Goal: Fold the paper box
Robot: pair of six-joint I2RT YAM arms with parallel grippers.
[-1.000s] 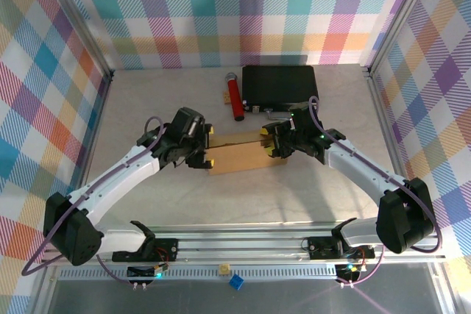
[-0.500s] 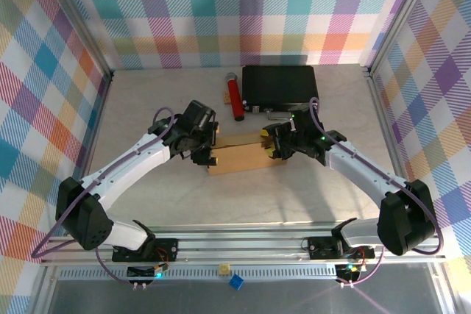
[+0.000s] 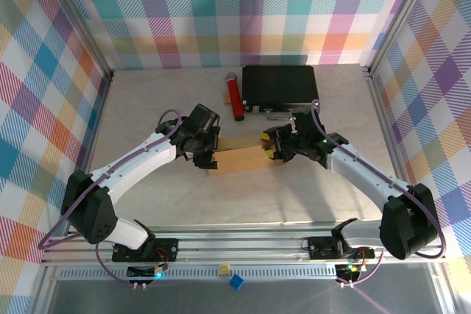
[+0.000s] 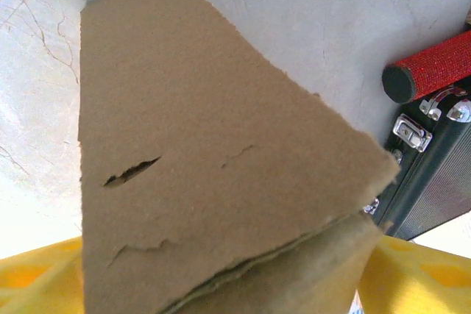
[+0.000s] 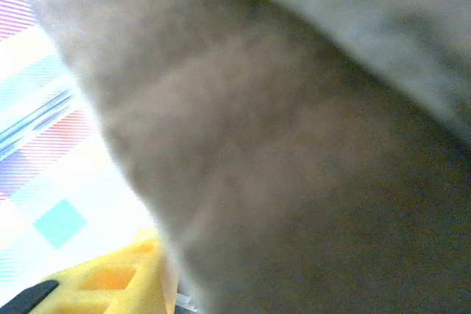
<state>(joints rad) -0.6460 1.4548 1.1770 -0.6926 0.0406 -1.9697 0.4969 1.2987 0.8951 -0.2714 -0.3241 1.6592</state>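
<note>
Brown cardboard, one paper box (image 3: 239, 159), left gripper (image 3: 208, 154) wide around its flap, right gripper (image 3: 271, 148) part open, one black case (image 3: 280, 84), one red cylinder (image 3: 235, 99).

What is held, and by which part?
Left tool is at the left end of the paper box, right tool at its right end; actual grip cannot be told.

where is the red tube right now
In the top view the red tube lies far back, just left of the black case, beyond the paper box.
</note>
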